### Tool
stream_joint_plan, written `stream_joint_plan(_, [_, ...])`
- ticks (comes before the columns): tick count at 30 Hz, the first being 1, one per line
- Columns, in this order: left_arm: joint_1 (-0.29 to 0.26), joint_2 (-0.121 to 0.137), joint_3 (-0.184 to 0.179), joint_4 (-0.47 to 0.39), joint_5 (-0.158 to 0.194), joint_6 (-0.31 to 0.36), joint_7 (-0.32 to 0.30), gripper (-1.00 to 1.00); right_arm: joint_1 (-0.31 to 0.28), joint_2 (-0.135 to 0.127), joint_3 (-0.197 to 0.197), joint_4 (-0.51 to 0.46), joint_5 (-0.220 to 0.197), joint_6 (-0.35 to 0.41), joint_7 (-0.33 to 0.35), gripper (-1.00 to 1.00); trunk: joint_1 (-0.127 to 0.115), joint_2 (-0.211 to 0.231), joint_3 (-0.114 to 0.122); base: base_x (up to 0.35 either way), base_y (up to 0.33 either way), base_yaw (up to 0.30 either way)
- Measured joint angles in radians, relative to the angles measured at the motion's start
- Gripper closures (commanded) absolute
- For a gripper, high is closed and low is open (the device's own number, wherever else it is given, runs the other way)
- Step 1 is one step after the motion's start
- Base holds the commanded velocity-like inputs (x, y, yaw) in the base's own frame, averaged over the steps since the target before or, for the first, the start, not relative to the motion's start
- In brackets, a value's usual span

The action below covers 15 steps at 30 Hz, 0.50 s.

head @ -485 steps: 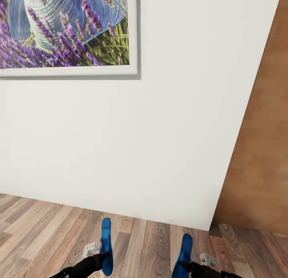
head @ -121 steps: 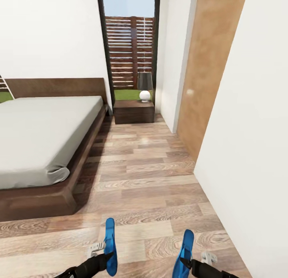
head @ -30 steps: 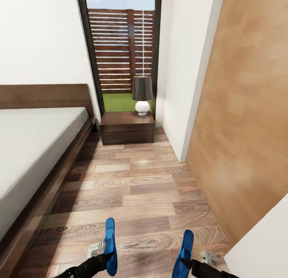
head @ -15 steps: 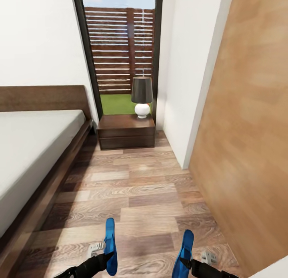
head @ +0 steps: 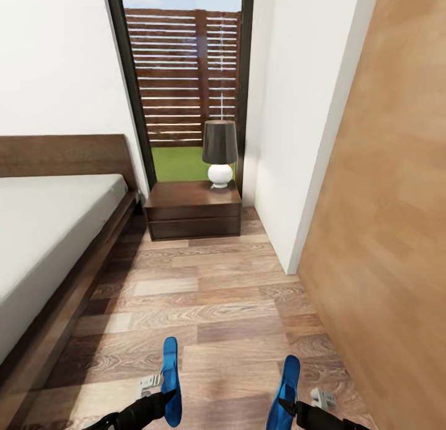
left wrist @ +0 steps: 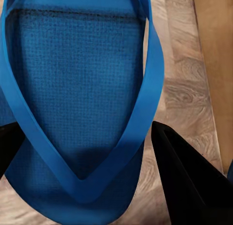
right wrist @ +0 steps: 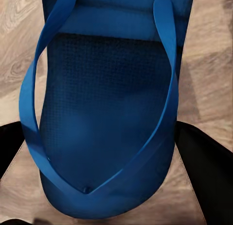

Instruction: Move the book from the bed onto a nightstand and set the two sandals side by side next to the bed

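- Facing down a strip of wood-plank floor [head: 217, 293] between the bed [head: 49, 232] and a white wall [head: 297, 108].
- Left claw [head: 162, 394] clamped on one blue sandal [head: 170, 380]; sandal held edge-up above the floor. Wrist view: dark fingers [left wrist: 184, 176] on both sides of the sole.
- Right claw [head: 286, 408] gripping the second sandal [head: 286, 383], likewise edge-up.
- Nightstand [head: 193, 210] at the far end of the floor, just beside the bed's head corner, under the window [head: 186, 77].
- Lamp [head: 220, 154] on the nightstand's back right corner.
- Mattress plain; book not made out.
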Motion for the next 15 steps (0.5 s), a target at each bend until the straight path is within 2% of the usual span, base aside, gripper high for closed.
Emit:
stream_joint_plan(4, [0.000,0.000,0.000,0.000,0.000,0.000,0.000,1.00,0.000,0.000,0.000,0.000,0.000,0.000,0.000,1.00,0.000,0.000,0.000,0.320,0.000,0.066])
stream_joint_plan(11, [0.001,0.000,-0.001,0.000,0.000,0.000,0.000,1.00,0.000,0.000,0.000,0.001,0.000,0.000,0.000,1.00,0.000,0.000,0.000,0.321,0.000,0.234])
stream_joint_plan(15, [0.000,0.000,-0.001,0.000,0.000,0.000,0.000,1.00,0.000,0.000,0.000,0.000,0.000,0.000,0.000,1.00,0.000,0.000,0.000,0.320,0.000,0.061])
